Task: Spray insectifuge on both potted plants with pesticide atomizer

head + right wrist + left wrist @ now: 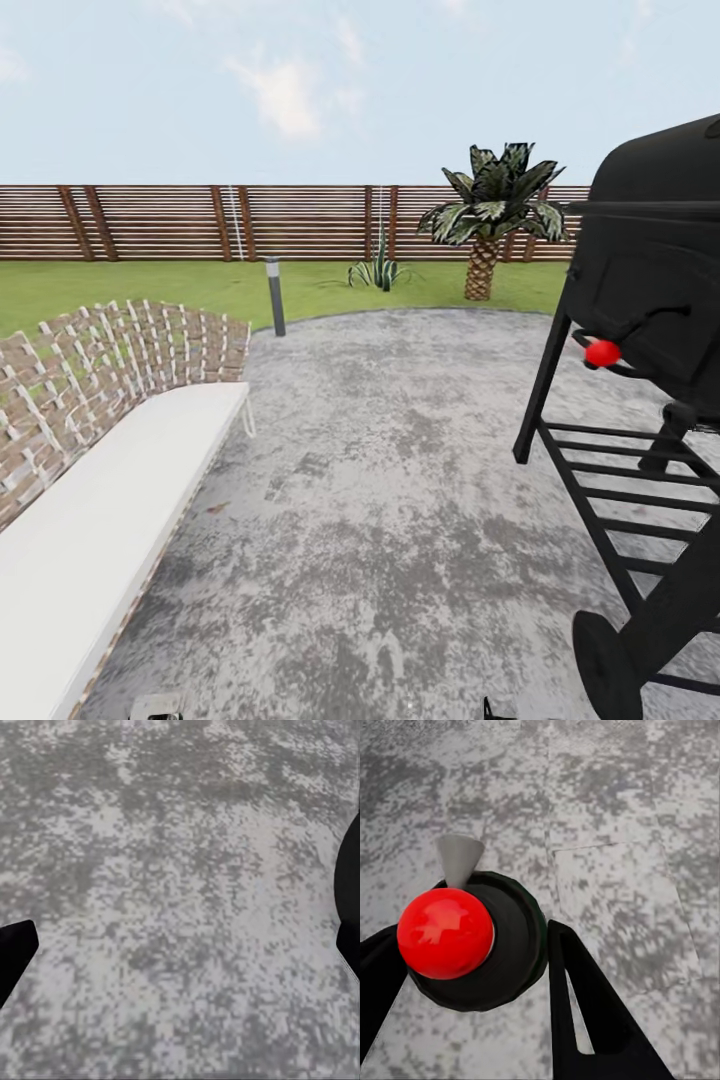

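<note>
- Left hand (472, 967): we see its dark fingers (592, 1012) either side of the pesticide atomizer (484, 941), apparently pinching the black body; red cap and grey nozzle point out over the patio (622, 817).
- Right hand (180, 945): fingers spread wide at the frame edges, nothing between them, paving below.
- Head view: wicker bench (110, 440) to our left, black grill (650, 330) to our right, bollard light (275, 295), agave (378, 268), palm (490, 220), fence (200, 220).
- Potted plants not spotted from here.
- Risks, in our judgement: atomizer slipping if the grip is shallow; clipping the grill's frame while turning; mistaking agave for a target.
</note>
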`<state>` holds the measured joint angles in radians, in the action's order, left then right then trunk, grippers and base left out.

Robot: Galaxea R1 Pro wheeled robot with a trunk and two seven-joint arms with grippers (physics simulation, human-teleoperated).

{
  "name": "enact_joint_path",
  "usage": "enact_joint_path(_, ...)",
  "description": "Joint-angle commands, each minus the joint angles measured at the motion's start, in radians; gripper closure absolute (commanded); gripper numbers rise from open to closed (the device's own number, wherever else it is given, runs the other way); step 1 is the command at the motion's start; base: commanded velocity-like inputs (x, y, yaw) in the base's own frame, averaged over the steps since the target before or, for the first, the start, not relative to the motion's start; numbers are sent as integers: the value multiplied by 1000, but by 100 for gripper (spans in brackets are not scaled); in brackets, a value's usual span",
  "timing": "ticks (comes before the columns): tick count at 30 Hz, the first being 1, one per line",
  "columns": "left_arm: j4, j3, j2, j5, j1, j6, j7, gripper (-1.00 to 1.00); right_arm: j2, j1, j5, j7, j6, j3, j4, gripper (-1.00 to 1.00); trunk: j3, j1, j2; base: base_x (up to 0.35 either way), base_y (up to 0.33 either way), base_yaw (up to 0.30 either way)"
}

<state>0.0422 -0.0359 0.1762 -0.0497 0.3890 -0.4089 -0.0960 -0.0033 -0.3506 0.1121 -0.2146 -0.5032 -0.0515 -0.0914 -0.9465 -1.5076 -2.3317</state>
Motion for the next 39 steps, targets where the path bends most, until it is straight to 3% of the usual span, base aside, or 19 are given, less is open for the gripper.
enact_joint_path(1,-1,-4,0,-6,1,-2,-8,100,0,-1,11,-5,-2,-5,1,-100,-1,0,0,340,0,0)
enact_joint_path(39,-1,-4,0,-7,-8,-3,-8,100,-7,-1,11,-6,-3,-7,1,-100,-1,0,0,340,0,0)
